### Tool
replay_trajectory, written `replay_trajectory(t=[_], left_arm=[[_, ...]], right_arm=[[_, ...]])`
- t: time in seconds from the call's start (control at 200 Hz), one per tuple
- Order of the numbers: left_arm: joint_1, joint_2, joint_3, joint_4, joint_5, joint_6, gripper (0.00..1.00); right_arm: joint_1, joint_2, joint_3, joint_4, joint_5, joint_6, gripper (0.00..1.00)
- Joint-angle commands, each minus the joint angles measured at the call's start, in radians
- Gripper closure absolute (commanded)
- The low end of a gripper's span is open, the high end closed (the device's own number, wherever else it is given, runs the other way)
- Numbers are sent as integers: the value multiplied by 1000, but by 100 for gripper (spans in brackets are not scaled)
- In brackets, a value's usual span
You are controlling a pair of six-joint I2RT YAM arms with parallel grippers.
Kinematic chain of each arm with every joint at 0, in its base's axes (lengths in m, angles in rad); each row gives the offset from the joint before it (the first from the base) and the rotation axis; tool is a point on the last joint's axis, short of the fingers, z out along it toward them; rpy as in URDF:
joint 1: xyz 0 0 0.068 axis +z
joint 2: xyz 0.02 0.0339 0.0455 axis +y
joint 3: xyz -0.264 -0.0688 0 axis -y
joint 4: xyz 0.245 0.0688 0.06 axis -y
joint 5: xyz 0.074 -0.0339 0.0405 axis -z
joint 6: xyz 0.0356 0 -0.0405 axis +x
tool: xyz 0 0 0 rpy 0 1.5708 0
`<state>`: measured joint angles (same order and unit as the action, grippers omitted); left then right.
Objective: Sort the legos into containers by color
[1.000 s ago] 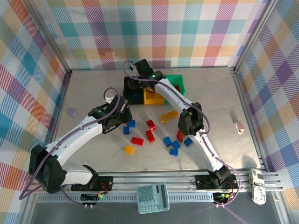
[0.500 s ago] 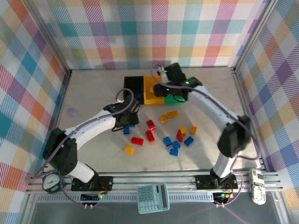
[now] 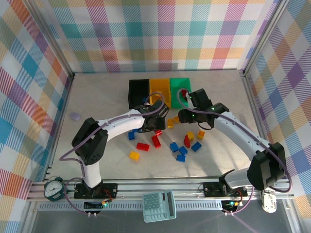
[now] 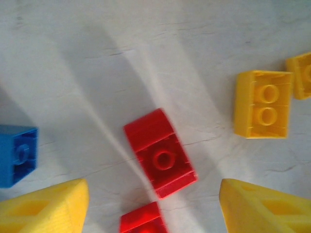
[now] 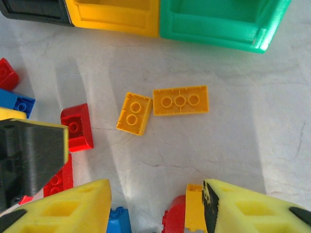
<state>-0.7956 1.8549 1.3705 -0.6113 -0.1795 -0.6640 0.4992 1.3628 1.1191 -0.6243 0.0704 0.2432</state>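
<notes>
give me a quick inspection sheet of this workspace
surface: grey marbled table top, no spills seen
job's things: red, blue and yellow bricks loose on the table; black, yellow and green bins joined in a row behind them
clutter: calculator and dial gauge on the near rail; small purple thing at the left
end effectors: left end effector open above a red brick; right end effector open, holding nothing
cables: purple cables looped along both arms
surroundings: checked cloth walls
</notes>
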Motion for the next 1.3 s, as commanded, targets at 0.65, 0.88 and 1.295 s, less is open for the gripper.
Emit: replay_trajectory(t=[0.65,0.88,1.295], left_arm=[[-27,318,328,67,130,221,37],[-27,352,343,52,113,235,45],[-27,338,340,27,55,271,58]], right_arm=[[-306,-281,-100,-60,-183,70,44],[-310,-293,-102,-64,-185,70,44],[-317,-303,-108,-66,-184,67,43]])
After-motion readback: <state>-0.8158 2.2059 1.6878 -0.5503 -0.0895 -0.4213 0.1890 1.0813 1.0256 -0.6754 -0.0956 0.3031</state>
